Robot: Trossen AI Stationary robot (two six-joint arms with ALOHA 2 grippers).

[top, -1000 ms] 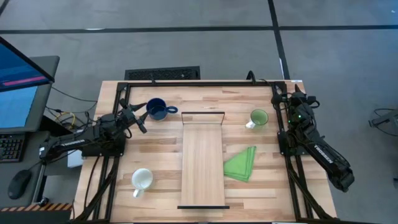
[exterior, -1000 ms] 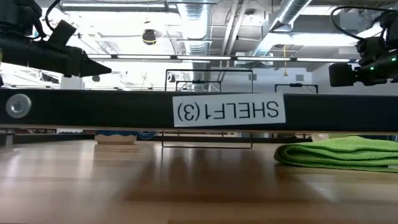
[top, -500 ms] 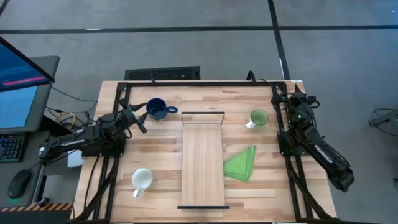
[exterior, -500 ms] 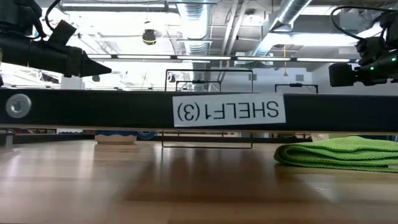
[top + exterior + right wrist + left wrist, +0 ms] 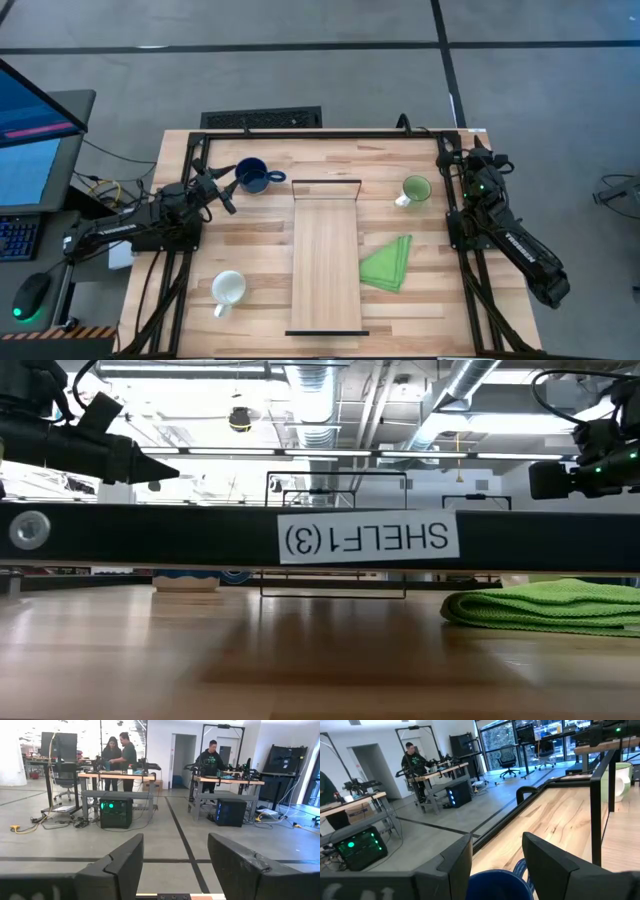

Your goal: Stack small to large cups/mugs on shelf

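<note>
The dark blue mug stands on its base at the table's far left. The light green mug stands at the far right and the white mug at the near left. The shelf, a pale plank with a black frame, lies along the table's middle. My left gripper is open and empty just left of the blue mug. In the left wrist view my left gripper has the blue mug's rim low between its fingers, apart from them. My right gripper is open and empty at the far right edge, and the right wrist view shows my right gripper facing the room.
A folded green cloth lies right of the shelf and also shows in the low view. The shelf's black end bar with a label crosses the low view. People stand at benches in the room beyond the table.
</note>
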